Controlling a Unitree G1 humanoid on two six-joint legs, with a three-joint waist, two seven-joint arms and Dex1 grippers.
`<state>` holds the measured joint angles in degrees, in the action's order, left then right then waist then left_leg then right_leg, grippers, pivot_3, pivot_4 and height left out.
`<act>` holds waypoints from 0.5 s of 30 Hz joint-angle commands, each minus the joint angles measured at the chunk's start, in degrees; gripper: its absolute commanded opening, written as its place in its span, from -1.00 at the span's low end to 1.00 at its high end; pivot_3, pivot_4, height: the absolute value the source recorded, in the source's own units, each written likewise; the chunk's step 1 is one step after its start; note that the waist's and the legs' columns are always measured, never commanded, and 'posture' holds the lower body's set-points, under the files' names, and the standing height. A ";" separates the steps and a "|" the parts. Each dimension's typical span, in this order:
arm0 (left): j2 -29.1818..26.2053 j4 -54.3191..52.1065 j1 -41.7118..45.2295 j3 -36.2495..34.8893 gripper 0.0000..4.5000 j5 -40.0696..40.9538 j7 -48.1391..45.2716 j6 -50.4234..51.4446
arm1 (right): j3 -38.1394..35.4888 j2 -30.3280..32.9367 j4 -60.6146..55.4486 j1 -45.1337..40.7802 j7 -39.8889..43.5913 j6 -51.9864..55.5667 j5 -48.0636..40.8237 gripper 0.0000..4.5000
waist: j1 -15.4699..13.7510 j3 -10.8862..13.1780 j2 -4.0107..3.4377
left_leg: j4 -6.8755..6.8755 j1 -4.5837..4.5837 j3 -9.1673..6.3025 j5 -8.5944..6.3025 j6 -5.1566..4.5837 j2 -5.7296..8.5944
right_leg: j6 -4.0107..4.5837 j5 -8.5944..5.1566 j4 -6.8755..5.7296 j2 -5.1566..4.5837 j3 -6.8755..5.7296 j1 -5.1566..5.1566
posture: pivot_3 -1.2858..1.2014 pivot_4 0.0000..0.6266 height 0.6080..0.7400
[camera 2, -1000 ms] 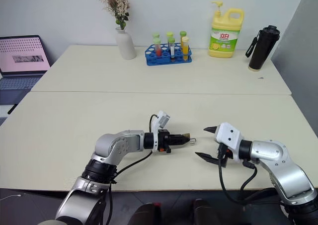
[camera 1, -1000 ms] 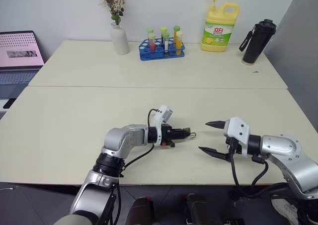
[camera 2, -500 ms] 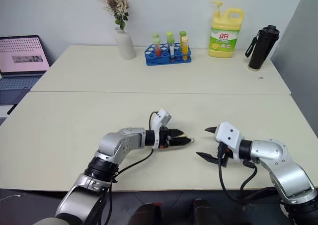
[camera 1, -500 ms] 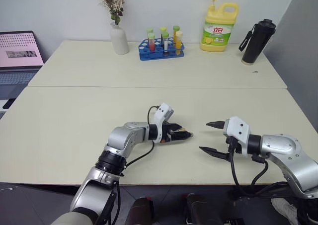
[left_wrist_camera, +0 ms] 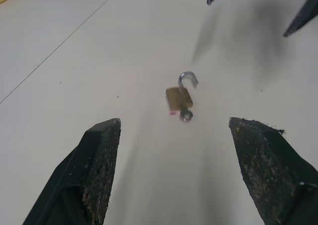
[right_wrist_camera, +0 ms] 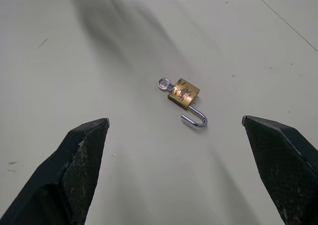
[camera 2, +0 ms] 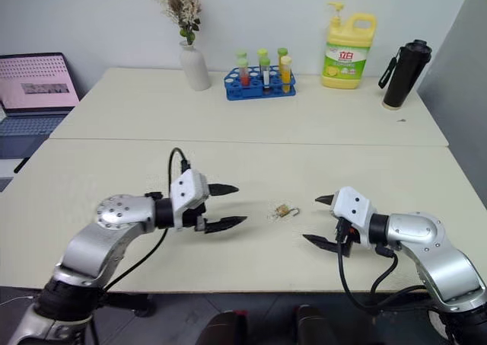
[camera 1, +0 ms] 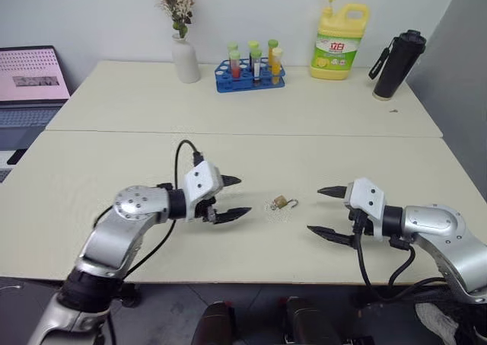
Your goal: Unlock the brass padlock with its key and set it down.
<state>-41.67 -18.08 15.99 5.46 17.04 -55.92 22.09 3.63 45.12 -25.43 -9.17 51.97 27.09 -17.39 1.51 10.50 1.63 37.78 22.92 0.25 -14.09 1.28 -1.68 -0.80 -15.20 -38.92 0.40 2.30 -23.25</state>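
Since the earlier frame, the left gripper point(camera 1: 227, 199) has released the brass padlock point(camera 1: 280, 202) and withdrawn leftward; its jaws now stand apart. Padlock lies flat on the table point(camera 1: 114, 170) between both grippers, shackle swung open, the key point(right_wrist_camera: 163, 83) inserted. Right gripper point(camera 1: 326, 211) hovers nearby, jaws apart, empty.

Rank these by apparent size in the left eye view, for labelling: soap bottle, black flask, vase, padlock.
1. soap bottle
2. black flask
3. vase, close to the flask, so that order is unsure
4. padlock, smallest though nearest the camera
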 commanded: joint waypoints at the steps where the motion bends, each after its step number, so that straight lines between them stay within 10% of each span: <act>1: -2.15 -5.17 -2.95 -2.26 0.62 1.67 -1.33 -0.18 | -0.67 0.81 1.50 -1.97 1.16 -1.81 0.42 1.00 | 0.00 0.00 0.00 | 0.02 0.01 0.03 0.00 0.00 0.01 | 0.00 0.00 0.00 0.01 0.01 0.00 | 0.03 -0.52 1.00; 15: -5.03 -10.07 -5.08 -3.46 0.62 3.83 -1.55 2.46 | 0.27 2.84 5.31 -4.33 8.49 -3.49 -0.28 1.00 | 0.14 0.01 0.00 | -0.04 0.02 0.00 -0.01 -0.02 -0.04 | -0.09 0.05 0.00 0.03 -0.03 -0.03 | 0.03 -0.52 1.00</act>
<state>-45.96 -25.62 10.81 3.57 19.57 -57.14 24.33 4.11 47.72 -19.69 -12.51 59.80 24.86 -17.43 1.65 10.52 1.64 37.74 22.94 0.25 -14.10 1.27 -1.72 -0.89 -15.16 -38.92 0.44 2.28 -23.28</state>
